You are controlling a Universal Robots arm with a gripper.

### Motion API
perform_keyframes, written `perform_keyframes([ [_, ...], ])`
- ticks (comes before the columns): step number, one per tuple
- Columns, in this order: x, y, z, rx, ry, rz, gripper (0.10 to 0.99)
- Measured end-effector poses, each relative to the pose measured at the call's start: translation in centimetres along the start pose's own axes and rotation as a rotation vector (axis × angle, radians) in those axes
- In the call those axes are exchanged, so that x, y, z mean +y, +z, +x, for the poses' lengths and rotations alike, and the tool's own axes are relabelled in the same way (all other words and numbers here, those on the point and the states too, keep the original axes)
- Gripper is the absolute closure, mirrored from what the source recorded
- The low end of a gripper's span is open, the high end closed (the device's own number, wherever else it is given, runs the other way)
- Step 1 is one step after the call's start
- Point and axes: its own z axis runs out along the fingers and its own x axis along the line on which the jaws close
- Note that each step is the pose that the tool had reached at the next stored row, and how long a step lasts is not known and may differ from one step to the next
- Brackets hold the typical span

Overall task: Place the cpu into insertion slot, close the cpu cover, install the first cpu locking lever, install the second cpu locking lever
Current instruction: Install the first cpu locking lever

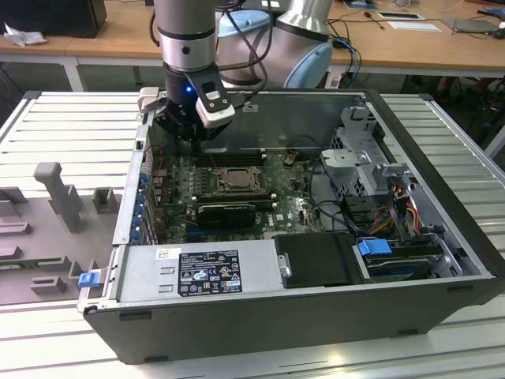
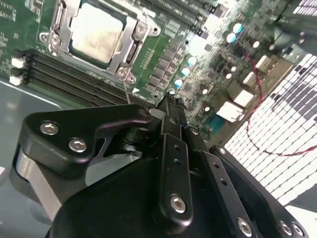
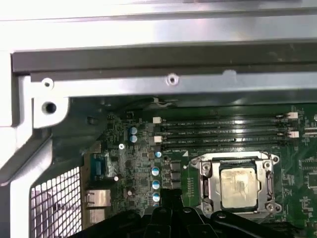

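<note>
- The cpu [image 3: 239, 186] sat flat in the insertion slot [image 3: 232, 159], its pale metal top facing up; the second wrist view showed it [image 2: 96, 29] the same way.
- The cpu cover [image 3: 210, 191] lay down over the slot, with its silver frame around the chip and the chip showing through the window.
- I could not tell how the locking levers stood.
- The gripper [image 2: 168, 105] had its fingers together, with nothing between them.
- In the first wrist view the gripper [image 3: 167, 194] was off to one side of the slot and touched neither the cover nor the chip.
- In the exterior view the gripper [image 1: 193, 136] hung over the far corner of the green board [image 1: 292, 209], toward the exterior view's left. It was beyond the slot [image 1: 237, 178] and apart from it.
- The long black memory slots [image 3: 223, 131] ran alongside the insertion slot, between it and the wall of the case [image 1: 316, 308].
- The case lay open on its side on the ribbed counter [image 1: 63, 134].
- A grey power supply [image 1: 197, 272] sat along the near edge of the case.
</note>
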Motion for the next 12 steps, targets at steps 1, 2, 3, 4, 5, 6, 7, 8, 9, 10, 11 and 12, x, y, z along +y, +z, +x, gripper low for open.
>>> perform_keyframes([
  [1, 0.43, 0.08, 0.02, 0.0, 0.0, 0.0, 0.98],
  [2, 0.67, 0.1, 0.02, -0.0001, 0.0, 0.0, 0.98],
  [3, 0.89, 0.14, 0.03, -0.0001, 0.0, 0.0, 0.98],
  [4, 1.36, 0.19, 0.06, 0.0, 0.0, 0.0, 0.98],
  [5, 1.76, 0.24, 0.03, -0.0001, 0.0, 0.0, 0.98],
  [6, 1.84, 0.25, -0.38, 0.0, 0.0, 0.0, 0.98],
  [7, 1.87, 0.26, -0.64, -0.0001, 0.0, 0.0, 0.98],
  [8, 1.89, 0.26, -0.94, 0.0, 0.0, 0.0, 0.98],
  [9, 1.89, 0.27, -1.05, 0.0, 0.0, 0.0, 0.98],
  [10, 1.89, 0.27, -1.17, 0.0, 0.0, 0.0, 0.98],
  [11, 1.9, 0.27, -1.31, 0.0, 0.0, 0.0, 0.98],
  [12, 1.91, 0.28, -1.47, 0.0, 0.0, 0.0, 0.98],
])
